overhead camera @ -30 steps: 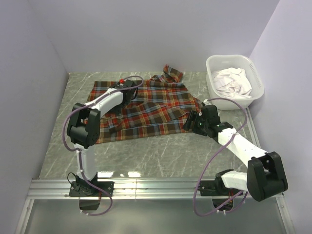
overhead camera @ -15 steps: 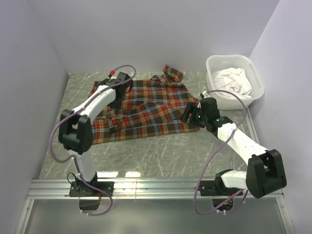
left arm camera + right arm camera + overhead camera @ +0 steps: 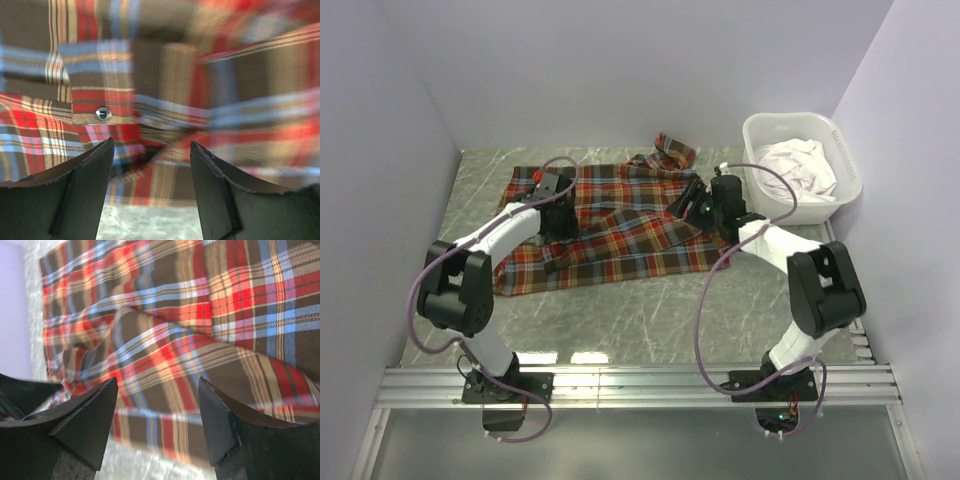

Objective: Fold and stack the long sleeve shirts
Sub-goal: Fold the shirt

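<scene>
You have one plaid shirt, one white basket upper right, one white cloth bundle inside, two arms: left arm, right arm.

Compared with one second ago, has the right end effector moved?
Yes. The right end effector moved farther out over the plaid shirt. In the top view it was below the white basket; now it is level with it, on its left.

left hand: fingers apart, gripping nothing | right hand: fingers apart, gripping nothing

Lavender walls around grey marbled tabletop
</scene>
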Tool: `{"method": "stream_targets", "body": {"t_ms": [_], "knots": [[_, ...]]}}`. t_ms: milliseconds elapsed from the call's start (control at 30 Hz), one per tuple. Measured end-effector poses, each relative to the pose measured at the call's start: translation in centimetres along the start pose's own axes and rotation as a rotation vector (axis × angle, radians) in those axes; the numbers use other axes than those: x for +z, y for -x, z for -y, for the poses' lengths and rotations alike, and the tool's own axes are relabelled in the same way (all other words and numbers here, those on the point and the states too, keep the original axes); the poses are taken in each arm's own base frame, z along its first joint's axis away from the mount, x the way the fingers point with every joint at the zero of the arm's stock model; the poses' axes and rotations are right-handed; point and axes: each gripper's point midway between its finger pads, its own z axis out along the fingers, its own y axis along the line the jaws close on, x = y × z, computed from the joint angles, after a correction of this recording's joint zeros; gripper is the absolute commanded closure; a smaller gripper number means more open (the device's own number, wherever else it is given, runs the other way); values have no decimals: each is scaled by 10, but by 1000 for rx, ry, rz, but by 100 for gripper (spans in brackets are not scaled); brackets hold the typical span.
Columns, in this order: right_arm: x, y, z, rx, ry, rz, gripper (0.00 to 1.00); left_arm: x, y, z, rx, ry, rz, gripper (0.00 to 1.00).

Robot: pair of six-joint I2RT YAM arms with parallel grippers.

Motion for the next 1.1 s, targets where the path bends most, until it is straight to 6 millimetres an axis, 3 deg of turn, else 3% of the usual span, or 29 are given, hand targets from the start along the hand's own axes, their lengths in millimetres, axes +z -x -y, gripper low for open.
{"method": "stream_targets", "body": {"t_ms": [133, 300, 400, 600, 767, 833, 933, 1100], "knots": [[25, -13, 20, 65, -31, -24, 29, 34, -30, -23, -79, 29, -118, 31], [40, -25, 50, 140, -95, -44, 30, 48, -40, -30, -157, 10, -175, 30], [36, -35, 73, 192, -141, -56, 30, 49, -39, -31, -177, 9, -175, 28], [22, -28, 84, 162, -201, -25, 30, 45, -40, -34, -216, -7, -158, 24], [6, -30, 96, 41, -313, -36, 30, 34, -48, -44, -222, 17, -158, 20], [1, -27, 91, -28, -343, -33, 30, 25, -47, -46, -216, 31, -150, 19], [-3, -20, 68, -164, -350, -19, 30, 5, -31, -42, -186, 51, -90, 19], [-3, -16, 22, -336, -321, -7, 31, -23, 2, 0, -120, -20, 39, 23]]}}
